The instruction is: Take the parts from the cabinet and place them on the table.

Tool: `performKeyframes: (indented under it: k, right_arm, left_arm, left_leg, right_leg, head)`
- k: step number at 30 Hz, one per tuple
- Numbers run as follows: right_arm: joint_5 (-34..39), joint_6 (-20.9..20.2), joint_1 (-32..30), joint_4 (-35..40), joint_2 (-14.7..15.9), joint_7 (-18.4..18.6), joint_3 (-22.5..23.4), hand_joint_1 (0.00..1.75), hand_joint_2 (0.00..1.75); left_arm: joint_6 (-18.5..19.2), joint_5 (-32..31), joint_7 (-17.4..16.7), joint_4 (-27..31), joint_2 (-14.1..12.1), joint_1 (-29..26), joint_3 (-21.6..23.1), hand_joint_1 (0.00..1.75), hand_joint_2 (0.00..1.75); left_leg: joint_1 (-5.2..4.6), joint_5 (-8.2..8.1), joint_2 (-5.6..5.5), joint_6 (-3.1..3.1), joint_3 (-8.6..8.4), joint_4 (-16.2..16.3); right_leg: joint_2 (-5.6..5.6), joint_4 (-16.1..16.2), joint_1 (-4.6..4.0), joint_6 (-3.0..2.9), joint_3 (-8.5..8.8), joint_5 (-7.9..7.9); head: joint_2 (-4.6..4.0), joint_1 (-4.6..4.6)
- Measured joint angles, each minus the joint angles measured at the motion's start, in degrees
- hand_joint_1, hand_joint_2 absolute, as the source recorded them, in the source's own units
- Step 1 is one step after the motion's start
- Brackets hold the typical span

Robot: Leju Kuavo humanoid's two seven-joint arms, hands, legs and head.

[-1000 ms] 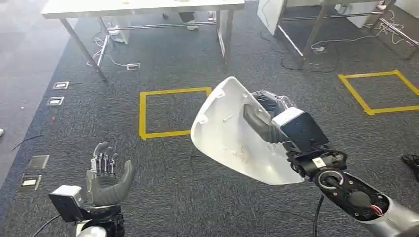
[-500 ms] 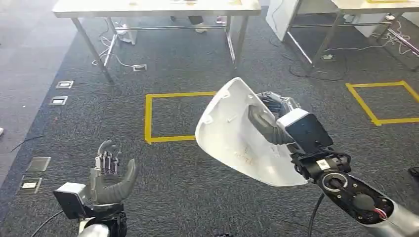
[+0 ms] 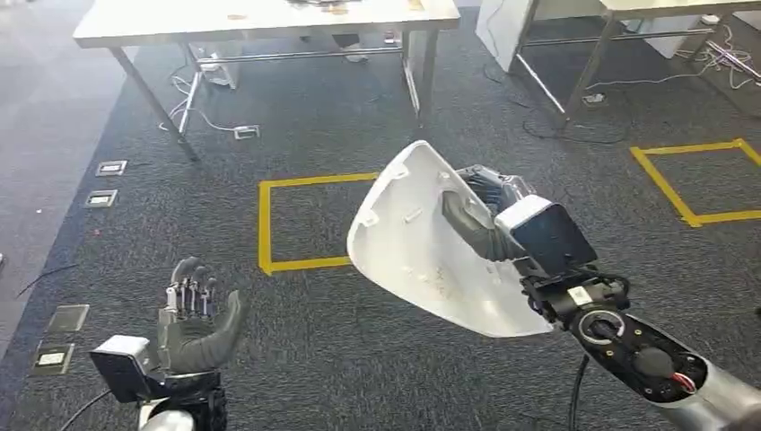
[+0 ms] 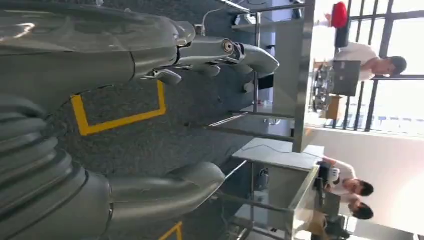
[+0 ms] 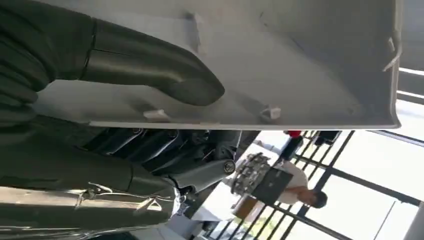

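My right hand (image 3: 489, 215) grips a large white curved plastic shell part (image 3: 422, 247), held up over the dark carpet at the picture's middle right. The thumb presses on the part's inner face (image 5: 280, 65) and the darker fingers (image 5: 165, 150) wrap behind its edge. My left hand (image 3: 193, 319) hangs low at the left, palm up, fingers apart, holding nothing; its thumb (image 4: 165, 190) and fingers (image 4: 220, 50) stand well apart. A long white table (image 3: 260, 18) stands across the far side of the carpet.
A yellow tape square (image 3: 305, 220) marks the floor ahead, another (image 3: 700, 180) lies at the right. A second table (image 3: 610, 36) with cables under it stands at the far right. Floor sockets (image 3: 103, 184) dot the left. People sit at desks (image 4: 350, 185) in the distance.
The whole picture has shifted slightly as the camera moved; the tables and tape squares slid in the frame. Both hands keep their pose, the right still holding the white part.
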State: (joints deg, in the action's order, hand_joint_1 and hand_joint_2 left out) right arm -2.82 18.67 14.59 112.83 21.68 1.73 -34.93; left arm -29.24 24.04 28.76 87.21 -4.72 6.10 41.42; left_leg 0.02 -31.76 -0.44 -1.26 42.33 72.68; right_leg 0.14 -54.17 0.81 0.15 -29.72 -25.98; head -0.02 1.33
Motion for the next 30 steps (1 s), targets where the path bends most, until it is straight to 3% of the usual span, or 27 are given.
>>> performKeyframes:
  k: [2,3,4,5,8,9,10,11,13,14,15,16,17,19,20,21,22,24,25,26,28,29,30]
  right_arm:
    - [0.0,0.0,0.0,-0.1,0.0,0.0,0.0,1.75,1.75]
    - [0.0,0.0,0.0,-0.1,0.0,0.0,0.0,1.75,1.75]
    - [0.0,0.0,0.0,-0.1,0.0,0.0,0.0,1.75,1.75]
    - [0.0,0.0,0.0,-0.2,-0.1,0.0,-0.1,1.75,1.75]
    - [0.1,0.0,0.2,-0.2,-0.1,0.0,-0.1,1.75,1.75]
    - [0.2,0.0,0.4,-0.3,-0.1,0.0,0.0,1.75,1.75]
    - [0.2,0.0,0.5,-0.3,-0.1,0.0,-0.1,1.75,1.75]
    - [0.2,0.0,0.7,-0.3,-0.1,-0.2,0.0,1.75,1.75]
    - [0.3,0.0,0.7,-0.5,-0.1,-0.2,-0.1,1.75,1.75]
    - [0.3,-0.1,0.7,-0.6,-0.1,-0.2,-0.1,1.75,1.75]
    - [0.5,-0.1,0.7,-0.7,-0.1,-0.2,-0.1,1.75,1.75]
    - [0.7,-0.1,0.7,-0.9,-0.1,-0.2,-0.1,1.75,1.75]
    - [0.9,-0.1,0.7,-0.9,-0.1,-0.2,-0.1,1.75,1.75]
    - [1.1,-0.1,0.8,-1.0,-0.1,-0.5,-0.1,1.75,1.75]
    - [1.1,-0.2,0.8,-1.2,-0.1,-0.6,-0.1,1.75,1.75]
    - [1.2,-0.3,1.1,-1.4,-0.1,-0.6,-0.3,1.75,1.75]
    - [1.2,-0.3,1.1,-1.4,-0.1,-0.6,-0.3,1.75,1.75]
    - [1.2,-0.3,1.4,-1.5,-0.1,-0.7,-0.4,1.75,1.75]
    - [1.2,-0.3,1.5,-1.5,-0.1,-0.7,-0.4,1.75,1.75]
    - [1.2,-0.3,1.6,-1.5,-0.2,-0.8,-0.4,1.75,1.75]
    - [1.2,-0.3,1.6,-1.7,-0.2,-0.8,-0.4,1.75,1.75]
    - [1.2,-0.4,1.6,-1.8,-0.2,-0.8,-0.5,1.75,1.75]
    - [1.2,-0.4,1.6,-1.9,-0.2,-0.8,-0.5,1.75,1.75]
  left_arm:
    - [0.1,0.0,0.0,0.0,0.0,0.0,0.0,0.0,1.75]
    - [0.1,0.0,0.0,0.0,0.0,0.0,0.0,0.0,1.75]
    - [0.2,0.0,0.0,0.0,0.0,0.0,0.0,0.0,1.75]
    - [0.3,0.1,0.0,-0.1,0.0,0.1,0.0,0.0,1.75]
    - [0.3,0.2,0.0,-0.1,0.0,0.1,0.0,0.0,1.75]
    - [0.3,0.2,0.0,-0.1,0.1,0.2,0.0,0.0,1.75]
    - [0.3,0.2,0.0,-0.1,0.1,0.2,0.0,0.0,1.75]
    - [0.3,0.2,0.0,-0.1,0.1,0.4,0.0,0.0,1.75]
    - [0.3,0.3,0.0,-0.1,0.1,0.4,0.0,0.0,1.75]
    - [0.3,0.3,0.0,-0.1,0.1,0.3,0.0,0.0,1.75]
    - [0.3,0.3,0.0,-0.2,0.1,0.3,0.0,0.0,1.75]
    - [0.3,0.3,0.0,-0.2,0.1,0.3,0.0,0.0,1.75]
    - [0.3,0.3,0.0,-0.2,0.1,0.3,0.0,0.0,1.75]
    - [0.4,0.4,0.1,-0.3,0.1,0.3,0.0,0.0,1.75]
    - [0.4,0.4,0.1,-0.4,0.1,0.5,0.0,0.0,1.75]
    - [0.4,0.4,0.2,-0.5,0.1,0.6,0.0,0.0,1.75]
    - [0.4,0.4,0.1,-0.5,0.0,0.6,0.0,0.0,1.75]
    - [0.4,0.4,0.2,-0.5,0.1,0.9,0.0,0.0,1.75]
    - [0.4,0.4,0.2,-0.5,0.0,0.9,0.0,0.0,1.75]
    - [0.4,0.3,0.3,-0.5,0.0,1.1,0.0,0.0,1.75]
    - [0.4,0.4,0.3,-0.5,0.0,1.0,0.0,0.0,1.75]
    - [0.4,0.4,0.3,-0.6,0.0,0.9,0.0,0.0,1.75]
    - [0.4,0.4,0.3,-0.6,0.0,0.9,0.0,0.0,1.75]
  left_leg:
    - [0.08,5.45,0.02,0.3,-1.98,-7.6]
    - [0.08,8.91,0.05,0.62,-3.71,-12.8]
    - [0.07,12.77,0.15,0.95,-4.97,-17.4]
    - [-0.31,10.58,0.19,1.23,-4.87,-17.9]
    - [-0.31,10.77,0.07,2.41,-5.68,-18.3]
    - [-0.12,10.66,-0.06,2.74,-6.74,-18.6]
    - [-0.06,10.26,-0.05,3.11,-7.68,-18.9]
    - [-0.04,9.78,-0.04,3.59,-8.29,-18.9]
    - [-0.05,8.79,-0.1,3.66,-9.19,-18.9]
    - [-0.06,8.28,-0.17,3.67,-9.73,-18.9]
    - [-0.06,7.75,-0.25,3.67,-10.42,-18.9]
    - [-0.06,7.1,-0.36,3.62,-11.35,-18.9]
    - [-0.05,6.41,-0.46,3.51,-12.37,-18.9]
    - [-0.06,4.93,-0.5,3.12,-14.02,-19.0]
    - [-0.33,4.3,-0.57,2.82,-14.56,-18.3]
    - [-0.44,4.01,-0.81,2.53,-14.14,-18.7]
    - [-0.41,3.78,-0.76,2.2,-14.39,-18.7]
    - [-0.51,3.12,-0.76,1.61,-14.97,-18.7]
    - [-0.33,2.85,-0.55,1.33,-14.7,-17.5]
    - [-0.34,2.53,-0.3,0.88,-12.68,-13.7]
    - [-0.13,-0.41,-0.04,0.37,-6.25,-4.2]
    - [-0.12,-2.22,-0.02,0.37,-3.35,-0.8]
    - [-0.12,-2.88,-0.02,0.46,-1.58,0.3]
  right_leg:
    - [0.07,0.0,0.07,0.17,1.7,-1.21]
    - [0.07,0.0,0.08,0.32,2.61,-1.85]
    - [0.03,0.2,0.07,0.55,2.25,-2.45]
    - [0.34,0.0,-0.23,0.96,3.51,-3.05]
    - [0.38,0.2,-0.29,1.86,4.37,-3.36]
    - [0.35,-0.3,-0.24,2.17,4.44,-3.57]
    - [0.16,-2.7,0.01,2.3,3.32,-3.75]
    - [0.16,-7.4,-0.06,2.38,0.87,-4.29]
    - [0.16,-16.2,-0.04,2.7,-5.19,-7.62]
    - [0.15,-18.6,-0.05,2.75,-7.47,-9.55]
    - [0.15,-18.9,-0.05,2.78,-8.71,-10.21]
    - [0.15,-17.0,-0.04,2.83,-8.84,-9.17]
    - [0.14,-13.2,-0.03,2.79,-8.1,-6.36]
    - [0.13,-3.5,-0.06,2.22,-6.08,2.91]
    - [0.18,-0.9,-0.41,2.0,-6.46,4.29]
    - [0.05,-1.3,-0.46,1.55,-5.61,2.86]
    - [0.21,-1.2,-0.39,1.19,-5.58,3.77]
    - [0.27,-1.1,-0.17,0.59,-4.86,3.27]
    - [0.34,-0.9,-0.01,0.42,-4.13,3.08]
    - [0.23,-0.8,0.07,0.11,-3.63,2.69]
    - [0.2,-0.8,0.07,-0.1,-2.92,1.86]
    - [0.21,-0.8,0.07,-0.09,-2.46,1.35]
    - [0.24,-0.8,0.07,-0.08,-1.88,0.83]
  head:
    - [0.0,-0.35]
    - [0.0,-0.52]
    - [0.0,-0.77]
    - [0.0,-1.12]
    - [0.02,-0.81]
    - [0.0,-0.59]
    - [0.0,-0.37]
    - [0.0,-0.22]
    - [0.0,0.65]
    - [0.0,0.72]
    - [0.0,0.96]
    - [0.0,1.2]
    - [0.0,1.53]
    - [0.0,2.16]
    - [0.0,2.1]
    - [0.0,2.19]
    - [0.0,1.9]
    - [0.0,1.66]
    - [0.0,1.68]
    - [0.0,1.24]
    - [0.0,0.44]
    - [0.0,0.22]
    - [0.0,-0.02]
